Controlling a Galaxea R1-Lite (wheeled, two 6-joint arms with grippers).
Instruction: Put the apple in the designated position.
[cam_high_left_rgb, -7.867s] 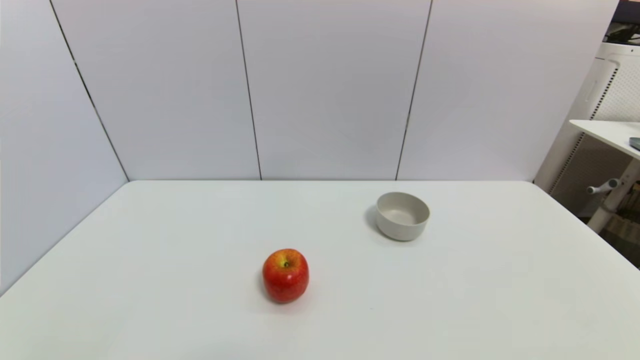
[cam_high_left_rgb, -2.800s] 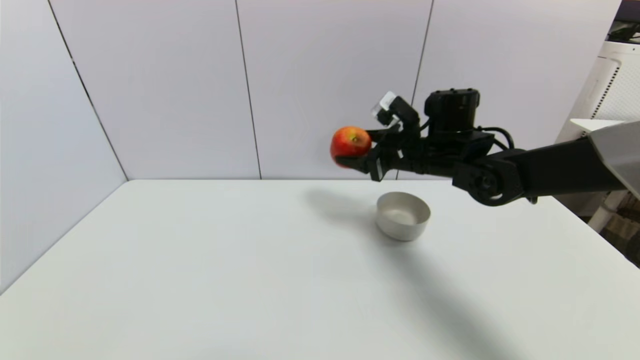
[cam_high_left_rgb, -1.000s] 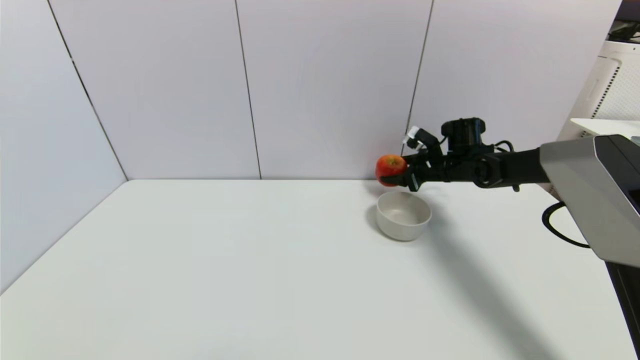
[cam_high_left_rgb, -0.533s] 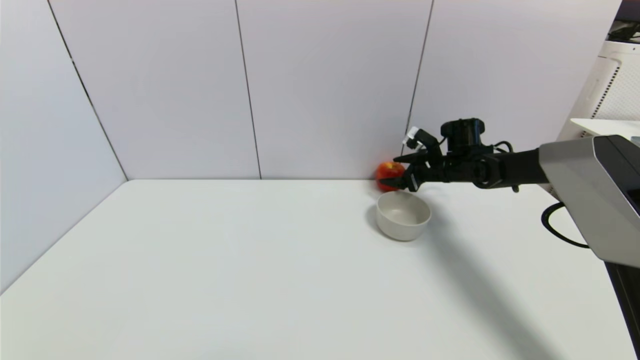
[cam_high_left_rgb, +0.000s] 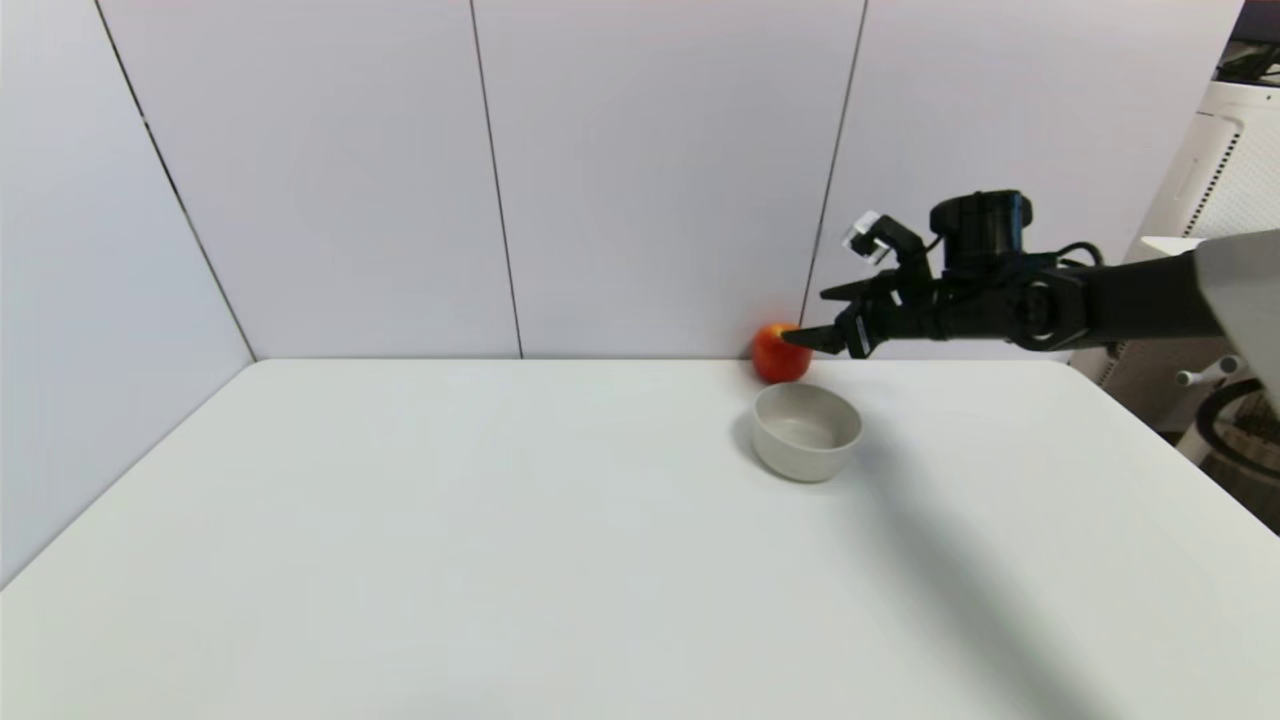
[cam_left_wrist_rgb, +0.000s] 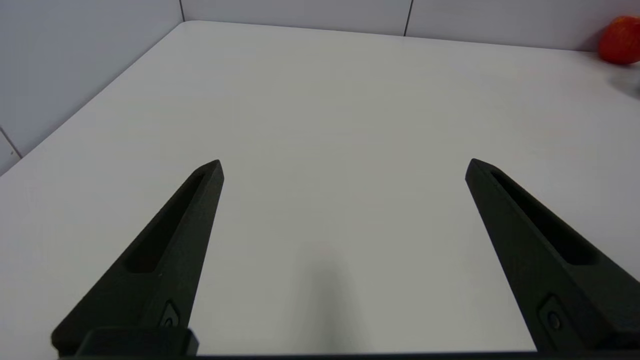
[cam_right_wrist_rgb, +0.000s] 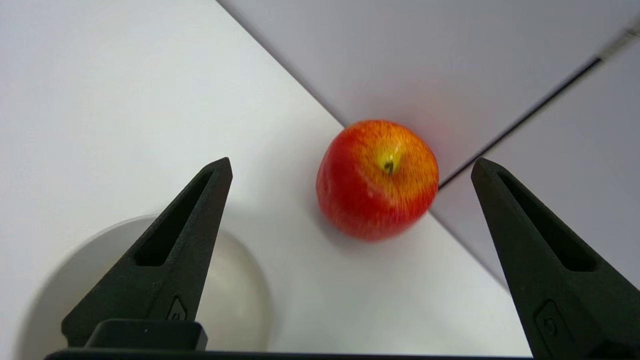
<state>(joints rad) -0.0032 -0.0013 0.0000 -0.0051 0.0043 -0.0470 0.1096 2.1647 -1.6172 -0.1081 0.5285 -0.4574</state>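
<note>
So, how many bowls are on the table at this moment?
1. The bowl stands on the white table, right of centre, just in front of the apple by the back wall. Nothing seems hidden.

Red apple (cam_right_wrist_rgb: 377, 179), yellow-orange stem patch

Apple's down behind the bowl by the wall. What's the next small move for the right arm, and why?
Probably draw the right end effector straight back toward the robot. It is open, and the apple sits alone on the table at the wall, past the bowl, with neither finger touching it.
</note>
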